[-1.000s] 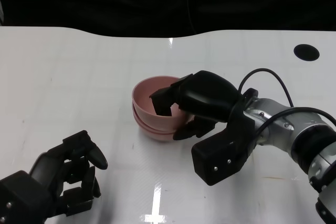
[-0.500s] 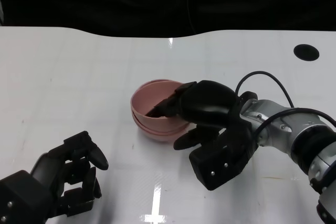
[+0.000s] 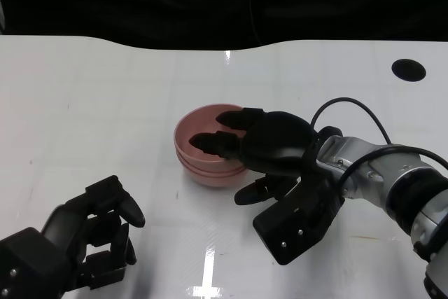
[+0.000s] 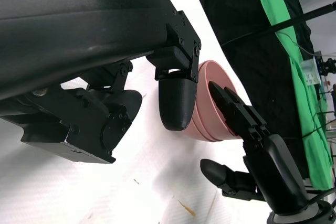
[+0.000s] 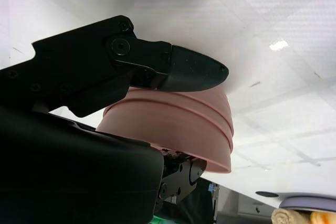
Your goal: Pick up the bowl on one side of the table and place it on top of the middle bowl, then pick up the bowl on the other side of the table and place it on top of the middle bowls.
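Head view, left to right: the left hand [image 3: 77, 243] hovers over the white table [image 3: 105, 103], its fingers curled inward with nothing in them. Near the table's middle sits the stack of pink bowls [image 3: 199, 148], nested upright one inside another. The right hand [image 3: 262, 148] reaches in over the stack's right rim, fingers [image 3: 210, 141] dipping inside the top bowl and another finger outside the wall, open and not gripping the rim. Toward the far right edge lies a dark round hole [image 3: 408, 69].
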Robot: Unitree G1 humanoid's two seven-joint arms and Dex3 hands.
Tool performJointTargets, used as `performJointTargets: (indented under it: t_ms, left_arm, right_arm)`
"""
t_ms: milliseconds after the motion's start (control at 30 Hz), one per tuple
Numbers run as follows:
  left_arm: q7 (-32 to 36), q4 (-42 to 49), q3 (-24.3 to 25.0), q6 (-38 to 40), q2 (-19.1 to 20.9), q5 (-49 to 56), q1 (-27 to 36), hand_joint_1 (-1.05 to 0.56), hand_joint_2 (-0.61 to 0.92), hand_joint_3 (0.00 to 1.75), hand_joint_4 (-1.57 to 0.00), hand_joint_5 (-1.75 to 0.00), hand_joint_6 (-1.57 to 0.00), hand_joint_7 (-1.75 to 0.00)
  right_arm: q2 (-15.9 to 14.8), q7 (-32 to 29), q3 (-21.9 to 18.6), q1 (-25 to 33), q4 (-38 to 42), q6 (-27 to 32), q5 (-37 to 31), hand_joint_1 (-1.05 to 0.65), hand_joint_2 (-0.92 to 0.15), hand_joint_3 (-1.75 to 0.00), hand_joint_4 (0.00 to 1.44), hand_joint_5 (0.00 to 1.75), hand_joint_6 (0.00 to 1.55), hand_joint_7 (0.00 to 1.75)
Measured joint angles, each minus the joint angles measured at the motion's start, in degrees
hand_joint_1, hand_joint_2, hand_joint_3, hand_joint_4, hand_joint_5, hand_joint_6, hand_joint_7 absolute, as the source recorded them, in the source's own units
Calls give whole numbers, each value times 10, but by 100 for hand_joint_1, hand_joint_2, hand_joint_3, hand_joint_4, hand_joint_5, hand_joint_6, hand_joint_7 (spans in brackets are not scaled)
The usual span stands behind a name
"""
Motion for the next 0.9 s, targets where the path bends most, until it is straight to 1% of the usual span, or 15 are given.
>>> performJointTargets:
  t_ms: [267, 433, 567, 733, 833, 900]
  left_arm:
    - [0, 8, -1, -8, 0, 1, -1, 15, 69, 113, -74, -175, -56, -175]
    - [0, 9, -1, -9, 0, 1, -5, 14, 68, 114, -74, -175, -56, -175]
    - [0, 15, -1, -13, 0, 1, -7, 14, 67, 114, -73, -175, -56, -175]
    - [0, 16, -2, -14, 0, 1, -7, 15, 67, 114, -72, -175, -56, -175]
    - [0, 17, -1, -15, 0, 0, -8, 15, 69, 114, -73, -175, -56, -175]
    - [0, 17, -1, -17, 0, -1, -8, 15, 71, 111, -73, -175, -55, -175]
  right_arm:
    - [-2, -4, -1, 0, -2, -1, 1, -104, -92, -75, 0, 0, 0, 0]
    - [-17, -20, -3, 0, -21, -19, 2, -104, -92, -75, 0, 0, 0, 0]
    - [-37, -25, -11, 0, -48, -33, 3, -102, -92, -74, 0, 0, 0, 0]
    - [-71, -29, -41, 5, -97, -64, 27, -99, -92, -68, 0, 0, 0, 0]
    - [-96, -25, -60, 21, -139, -79, 46, -96, -92, -65, 0, 0, 0, 0]
    - [-113, -21, -74, 39, -169, -89, 62, -90, -92, -57, 0, 0, 2, 1]
